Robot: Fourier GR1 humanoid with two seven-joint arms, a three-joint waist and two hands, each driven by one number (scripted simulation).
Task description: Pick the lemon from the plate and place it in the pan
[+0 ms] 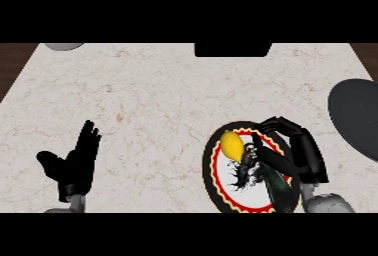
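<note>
A yellow lemon point(233, 145) lies on the upper left part of a patterned plate point(221, 186) with a red and black rim, at the lower right of the counter. My right hand point(295, 150) hovers over the plate's right side, fingers bent toward the lemon, with the thumb just right of the fruit; it holds a long dark green object. The dark pan point(356, 116) is cut by the right edge of the view, beyond the plate. My left hand point(74, 162) rests open at the lower left, fingers pointing up.
A grey round object point(63, 46) shows at the counter's far left corner. A black block point(232, 49) sits at the far edge, middle. Dark wood point(13, 65) borders the marble counter on the left and right.
</note>
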